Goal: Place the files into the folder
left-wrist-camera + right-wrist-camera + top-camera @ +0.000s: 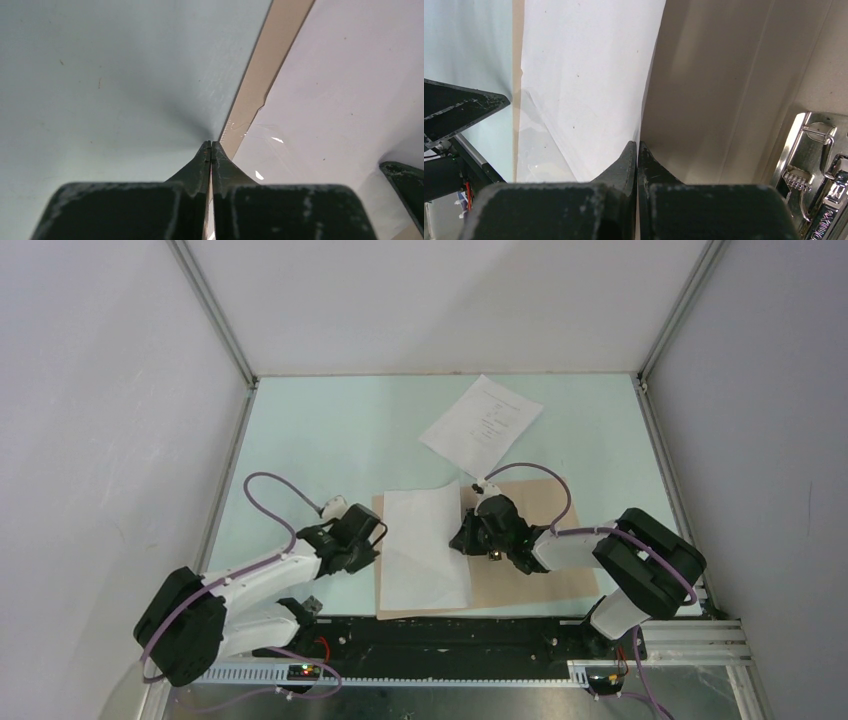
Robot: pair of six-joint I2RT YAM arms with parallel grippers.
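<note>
Folder [500,590]: open flat near the table [320,440] front, long axis left-right.
Blank sheet [422,550]: on the folder's left half, long axis near-far.
Printed sheet [482,426]: farther back, skewed diagonally.
Left gripper [210,145]: jaws pressed together at the folder's left edge.
Right gripper [637,145]: jaws pressed together at the blank sheet's right edge.

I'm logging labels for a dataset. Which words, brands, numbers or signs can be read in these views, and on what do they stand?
printed sheet: a few lines of black print, too small to read.
metal clip: raised lettering at the right wrist view's bottom corner, tilted and cut off; not legible.
blank sheet and folder: no text visible.
</note>
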